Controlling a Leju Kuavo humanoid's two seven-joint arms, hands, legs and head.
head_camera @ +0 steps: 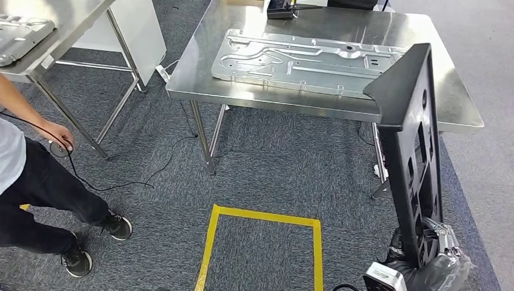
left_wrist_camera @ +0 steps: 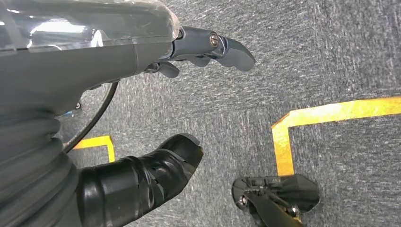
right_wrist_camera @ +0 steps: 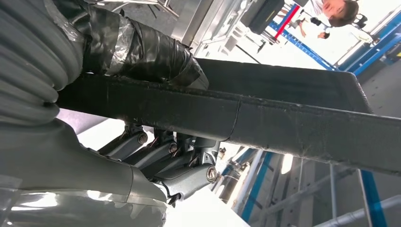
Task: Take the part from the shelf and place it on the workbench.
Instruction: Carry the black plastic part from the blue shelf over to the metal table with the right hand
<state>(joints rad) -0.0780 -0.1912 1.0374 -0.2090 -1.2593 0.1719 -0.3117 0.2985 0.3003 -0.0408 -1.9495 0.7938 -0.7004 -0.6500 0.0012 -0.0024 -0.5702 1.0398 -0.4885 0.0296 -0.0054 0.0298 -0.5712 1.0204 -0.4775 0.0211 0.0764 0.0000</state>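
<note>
The right hand (head_camera: 437, 242), low at the right of the head view, is clamped around the bottom end of a long black plastic part (head_camera: 412, 151) held upright, its top overlapping the near right edge of a stainless-steel worktop (head_camera: 200, 66). A pressed grey metal panel (head_camera: 303, 60) lies flat on that worktop. The left hand (left_wrist_camera: 189, 52) hangs over grey carpet (left_wrist_camera: 331, 47), fingers apart, holding nothing.

steel tables: two, one big workbench (head_camera: 200, 73) straight ahead and a second one (head_camera: 73, 24) off to the left
stamped metal panels: two, one per table (head_camera: 303, 60) (head_camera: 18, 33)
black plastic parts: one (head_camera: 412, 151)
people nearby: one (head_camera: 30, 182)
yellow tape squares on the carpet: two (head_camera: 212, 242)
</note>
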